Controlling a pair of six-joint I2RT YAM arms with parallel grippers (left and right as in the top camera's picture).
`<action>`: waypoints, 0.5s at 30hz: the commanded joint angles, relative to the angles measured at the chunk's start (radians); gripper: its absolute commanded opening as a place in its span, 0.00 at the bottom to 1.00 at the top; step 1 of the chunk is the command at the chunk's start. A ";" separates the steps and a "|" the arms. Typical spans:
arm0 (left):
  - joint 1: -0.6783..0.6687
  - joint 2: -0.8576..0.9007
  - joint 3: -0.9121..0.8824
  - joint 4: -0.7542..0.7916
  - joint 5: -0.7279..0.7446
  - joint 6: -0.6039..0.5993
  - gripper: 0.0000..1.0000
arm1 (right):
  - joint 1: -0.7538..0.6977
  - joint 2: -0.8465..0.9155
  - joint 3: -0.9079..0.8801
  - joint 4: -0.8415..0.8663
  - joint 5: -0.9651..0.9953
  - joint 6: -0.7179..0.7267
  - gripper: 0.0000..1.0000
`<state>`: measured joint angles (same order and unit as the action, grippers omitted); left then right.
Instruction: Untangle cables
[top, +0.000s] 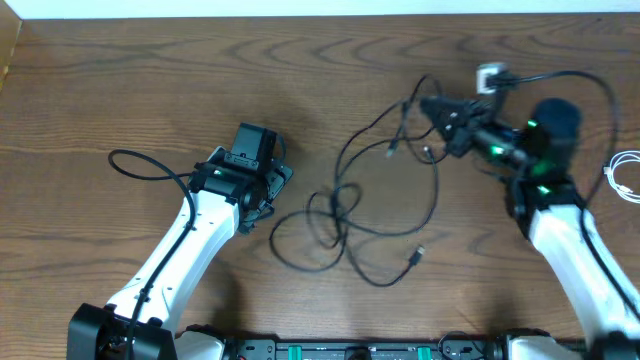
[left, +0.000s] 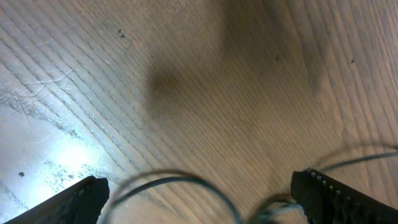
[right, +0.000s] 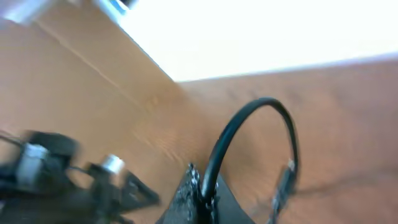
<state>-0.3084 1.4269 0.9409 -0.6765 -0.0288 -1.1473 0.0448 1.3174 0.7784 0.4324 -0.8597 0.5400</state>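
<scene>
The right arm stretches forward over the brown wood-grain table (top: 150, 80), its right gripper (top: 438, 108) pinched tight on an arching loop of thin black rubbery cord (right: 249, 115). The left arm angles inward, its left gripper (left: 199, 190) spread wide, holding nothing. Black cords (top: 345, 215) lie in one loose tangle mid-table — their number unclear. One white cord (top: 625, 175) coils at the right edge.
</scene>
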 joint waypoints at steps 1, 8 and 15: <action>0.004 -0.010 0.005 -0.003 -0.010 0.010 0.98 | -0.005 -0.111 0.007 0.000 0.027 0.041 0.01; 0.004 -0.010 0.005 0.003 -0.010 0.010 0.98 | -0.008 -0.255 0.007 -0.312 0.402 -0.085 0.01; 0.004 -0.010 0.005 0.004 -0.010 0.010 0.98 | 0.010 -0.247 0.007 -0.649 0.486 -0.085 0.41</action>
<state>-0.3084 1.4269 0.9409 -0.6704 -0.0292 -1.1473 0.0444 1.0668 0.7826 -0.1749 -0.4423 0.4698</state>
